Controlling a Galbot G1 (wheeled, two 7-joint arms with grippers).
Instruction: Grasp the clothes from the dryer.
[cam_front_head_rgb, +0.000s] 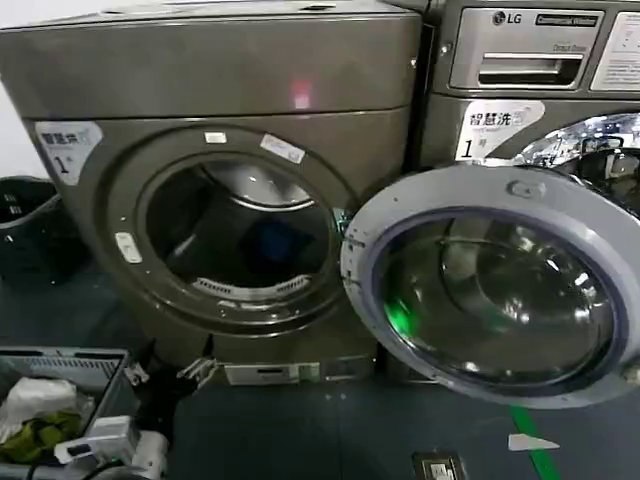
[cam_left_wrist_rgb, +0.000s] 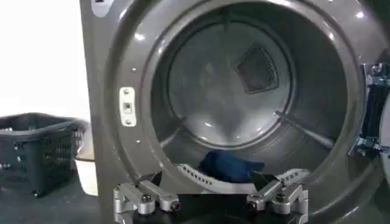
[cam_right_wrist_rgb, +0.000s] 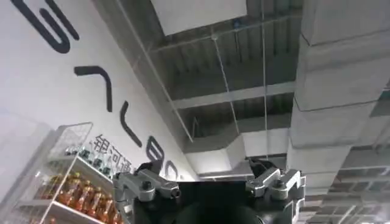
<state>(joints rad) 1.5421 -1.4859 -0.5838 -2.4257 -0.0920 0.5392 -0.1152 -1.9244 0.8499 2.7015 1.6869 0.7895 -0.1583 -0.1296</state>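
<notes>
The dryer (cam_front_head_rgb: 215, 80) stands in front of me with its grey-rimmed glass door (cam_front_head_rgb: 490, 285) swung wide to the right. The clothes (cam_front_head_rgb: 280, 240), a small dark blue bundle (cam_left_wrist_rgb: 228, 165), lie on the drum floor just behind the perforated lip. My left gripper (cam_left_wrist_rgb: 210, 182) is open, held low in front of the drum mouth, outside it and short of the bundle, with nothing between its fingers. From the head it shows at the dryer's foot (cam_front_head_rgb: 165, 370). My right gripper (cam_right_wrist_rgb: 207, 173) is open and empty, pointing up at the ceiling away from the machine.
A grey basket (cam_front_head_rgb: 60, 358) with white and green laundry sits at the lower left. A dark basket (cam_left_wrist_rgb: 36, 149) stands left of the dryer. The LG machine (cam_front_head_rgb: 530, 60) is on the right, behind the open door. Green tape (cam_front_head_rgb: 535, 445) marks the floor.
</notes>
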